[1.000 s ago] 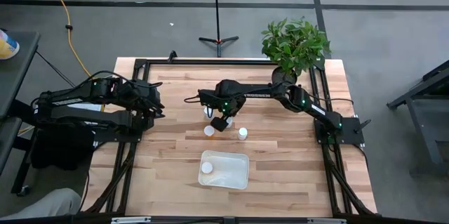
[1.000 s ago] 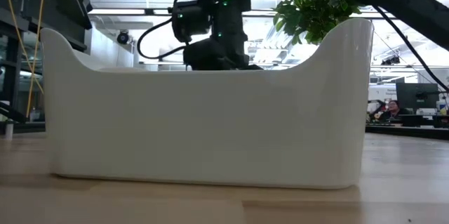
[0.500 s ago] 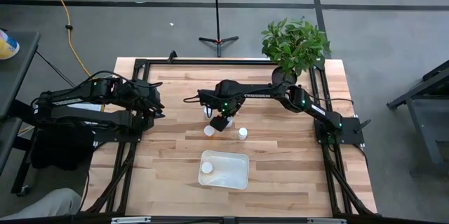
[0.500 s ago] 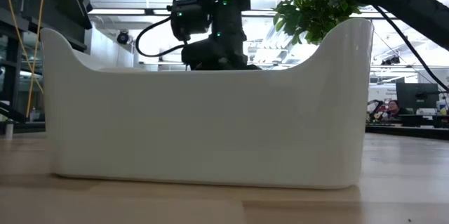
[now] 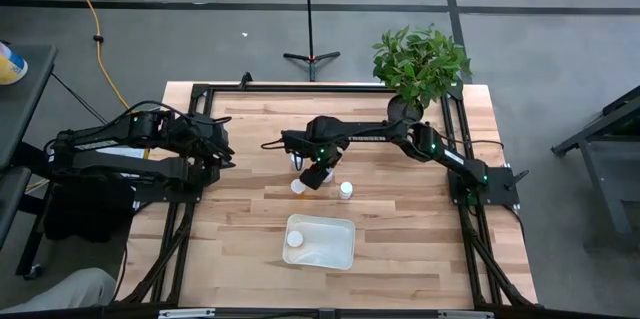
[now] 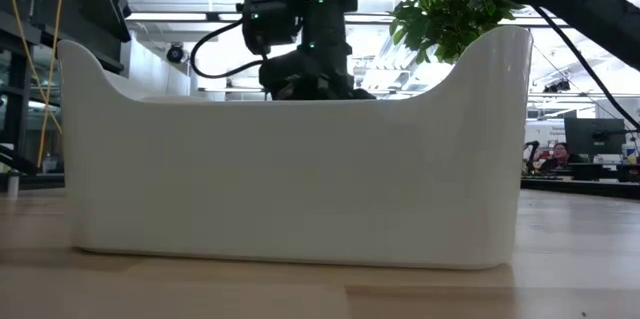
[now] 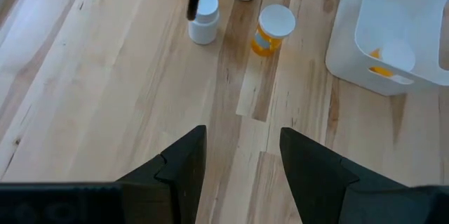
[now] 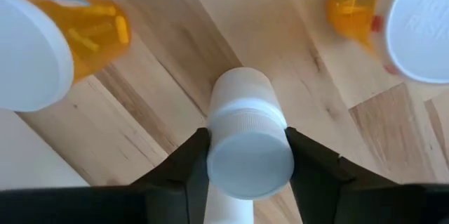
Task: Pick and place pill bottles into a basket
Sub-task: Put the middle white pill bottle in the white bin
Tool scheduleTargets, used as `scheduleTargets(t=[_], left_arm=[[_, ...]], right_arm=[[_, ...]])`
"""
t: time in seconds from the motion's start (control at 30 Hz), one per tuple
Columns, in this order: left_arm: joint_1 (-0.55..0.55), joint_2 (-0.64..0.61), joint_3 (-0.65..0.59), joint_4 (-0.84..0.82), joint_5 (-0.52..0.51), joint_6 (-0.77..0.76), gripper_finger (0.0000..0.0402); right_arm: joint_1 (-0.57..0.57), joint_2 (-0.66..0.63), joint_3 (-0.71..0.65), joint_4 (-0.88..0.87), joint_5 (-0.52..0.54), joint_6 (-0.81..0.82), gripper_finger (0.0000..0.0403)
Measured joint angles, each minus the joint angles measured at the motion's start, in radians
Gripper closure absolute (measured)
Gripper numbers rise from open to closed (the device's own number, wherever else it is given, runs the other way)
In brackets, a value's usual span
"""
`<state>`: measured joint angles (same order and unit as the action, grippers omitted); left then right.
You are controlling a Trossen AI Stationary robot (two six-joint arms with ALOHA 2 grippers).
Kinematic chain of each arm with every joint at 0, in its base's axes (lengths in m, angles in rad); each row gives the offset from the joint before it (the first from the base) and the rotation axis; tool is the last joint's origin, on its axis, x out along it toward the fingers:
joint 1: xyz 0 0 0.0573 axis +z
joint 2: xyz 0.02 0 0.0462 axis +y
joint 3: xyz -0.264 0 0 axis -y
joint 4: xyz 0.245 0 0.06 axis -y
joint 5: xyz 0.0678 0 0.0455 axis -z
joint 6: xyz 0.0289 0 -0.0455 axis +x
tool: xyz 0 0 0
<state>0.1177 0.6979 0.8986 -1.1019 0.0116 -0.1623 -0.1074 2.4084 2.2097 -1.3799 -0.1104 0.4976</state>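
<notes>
1. Compared with one second ago, the right gripper (image 5: 316,173) has shifted slightly in the high view; the left arm has not moved.
2. Nearest in the low view, the basket (image 6: 290,174) fills the middle of the frame: smooth whitish plastic, raised rounded corners, a dipped rim between them.
3. High view: the basket (image 5: 322,242) sits at lower centre of the wooden table (image 5: 400,219), its long axis running left-right. One white-capped bottle (image 5: 295,239) rests inside at its left end.
4. Bare wood surrounds the basket on all sides, and it lies apart from the table edges.
5. Right gripper: fingers (image 8: 175,171) closed on a white pill bottle (image 8: 247,147). Right wrist view: the bottle's long axis runs along the fingers, its cap facing the camera. Smooth white plastic, ribbed cap edge.
6. Two amber bottles with white caps lie nearby in that view, one at upper left (image 8: 49,41) and one at upper right (image 8: 393,17), both apart from the held bottle.
7. High view: an orange bottle (image 5: 298,187) is just left of the gripper, a white bottle (image 5: 346,191) just to its right.
8. Left gripper (image 7: 242,150): fingers spread open, empty, parked at the table's left.
9. Farthest, a potted plant (image 5: 421,63) stands at the upper right corner.
</notes>
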Motion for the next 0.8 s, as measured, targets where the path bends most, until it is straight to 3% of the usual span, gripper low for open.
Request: scheduleTargets(t=[0.2, 0.8], left_arm=[[0.000, 0.000, 0.000, 0.000, 0.000, 0.000, 0.0186], [0.000, 0.000, 0.000, 0.002, 0.000, -0.027, 0.0186]], right_arm=[[0.020, 0.000, 0.000, -0.001, 0.001, -0.012, 0.0242], [0.078, -0.001, 0.002, -0.046, -0.004, -0.080, 0.0254]])
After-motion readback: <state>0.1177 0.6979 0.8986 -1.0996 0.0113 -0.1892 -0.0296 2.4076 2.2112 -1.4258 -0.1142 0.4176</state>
